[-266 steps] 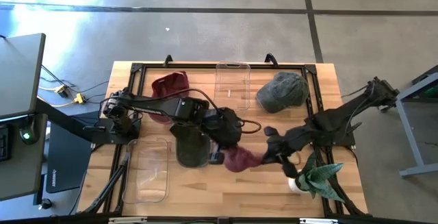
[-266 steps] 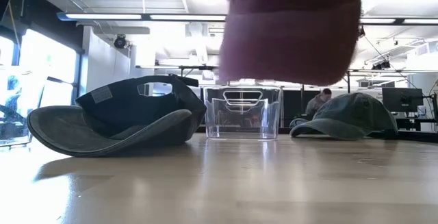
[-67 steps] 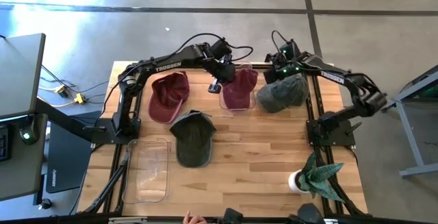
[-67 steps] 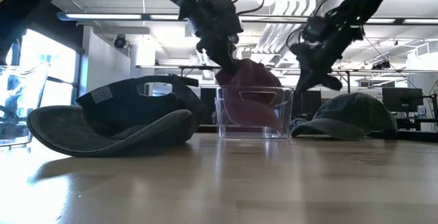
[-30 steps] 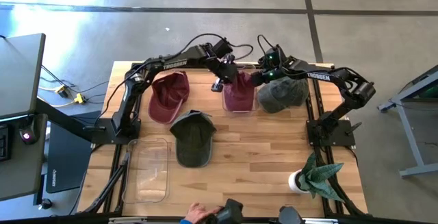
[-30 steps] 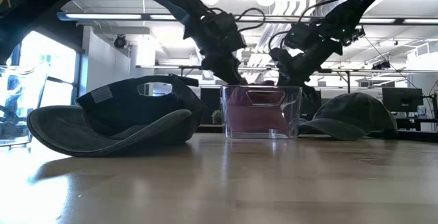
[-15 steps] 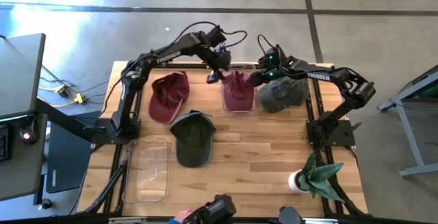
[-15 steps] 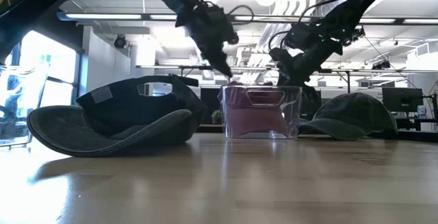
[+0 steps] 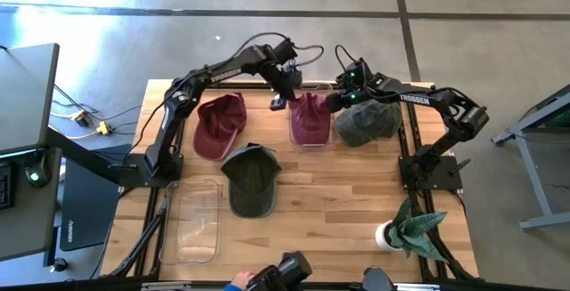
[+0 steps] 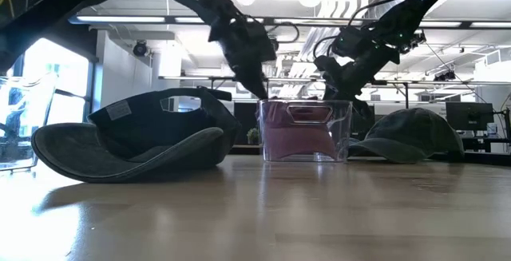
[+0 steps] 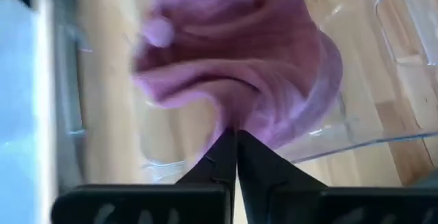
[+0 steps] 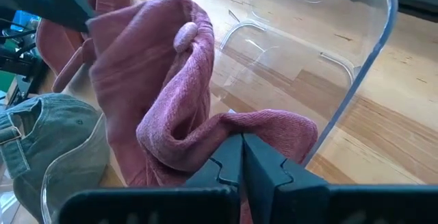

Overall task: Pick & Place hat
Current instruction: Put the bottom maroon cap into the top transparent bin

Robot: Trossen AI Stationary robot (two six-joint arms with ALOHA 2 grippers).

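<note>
Maroon hat (image 9: 309, 118) now lies in the clear bin (image 9: 304, 140); left gripper (image 9: 278, 101) pinches its edge, fingers together, beside the bin. Right gripper (image 9: 331, 102) closed at the bin's other side; placement looks nearly done.

High view looks straight down, whole table (image 9: 356, 211) in frame. Low view sits at tabletop height near the front edge, facing the far room. Both wrist views are very close, aimed at the maroon hat (image 11: 233, 66) in the clear bin (image 10: 303, 129); all four share it.
</note>
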